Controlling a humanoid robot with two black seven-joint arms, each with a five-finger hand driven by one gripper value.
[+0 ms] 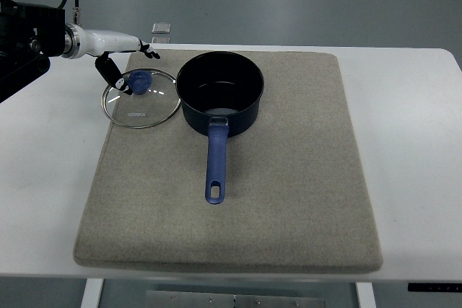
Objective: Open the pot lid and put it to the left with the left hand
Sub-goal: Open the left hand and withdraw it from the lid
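Glass lid (pixel 141 99) with blue knob (pixel 140 81) lay flat on grey mat (pixel 289 200), just left of dark blue saucepan (pixel 220 91), rims nearly touching. Left hand (pixel 123 63) beside the knob, fingers loosely spread, gripping nothing. Saucepan uncovered, handle (pixel 216 160) toward camera.
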